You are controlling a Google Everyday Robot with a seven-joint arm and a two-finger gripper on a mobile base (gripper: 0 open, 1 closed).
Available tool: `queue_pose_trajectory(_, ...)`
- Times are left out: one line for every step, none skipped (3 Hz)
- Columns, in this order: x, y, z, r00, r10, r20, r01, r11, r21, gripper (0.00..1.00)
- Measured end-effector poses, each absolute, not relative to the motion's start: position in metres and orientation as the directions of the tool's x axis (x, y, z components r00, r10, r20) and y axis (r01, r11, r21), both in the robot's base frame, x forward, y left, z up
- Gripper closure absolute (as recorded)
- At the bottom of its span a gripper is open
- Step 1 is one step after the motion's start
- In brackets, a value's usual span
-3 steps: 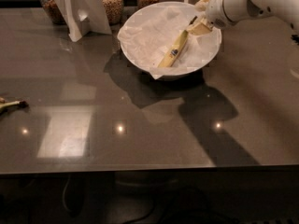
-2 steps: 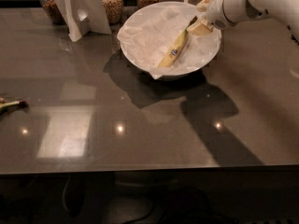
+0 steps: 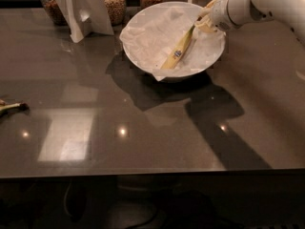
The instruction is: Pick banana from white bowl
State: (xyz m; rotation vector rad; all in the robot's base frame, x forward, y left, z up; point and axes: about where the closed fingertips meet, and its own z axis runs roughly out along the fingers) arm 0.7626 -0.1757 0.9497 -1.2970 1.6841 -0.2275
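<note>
Right, I see the gripper at the far right rim of the white bowl, against the stem end of the banana. Whether it grips, I cannot tell. The banana lies slanted on crumpled paper inside the bowl.

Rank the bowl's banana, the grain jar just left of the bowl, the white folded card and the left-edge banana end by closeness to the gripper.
The gripper is at the far right rim of the white bowl.
1. banana: in the bowl, upper end at the gripper.
2. grain jar: behind the bowl, to the left.
3. white folded card: back left.
4. banana end: table's left edge.
</note>
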Motion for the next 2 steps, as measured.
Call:
queue_pose_trajectory(0.7626,-0.1759,0.9489,0.028,-0.824,-0.565,-0.646,0.416,-0.64,0.97)
queue_pose_trajectory(0.7614,-0.1757,0.9477,0.031,-0.824,-0.566,-0.649,0.414,-0.638,1.0)
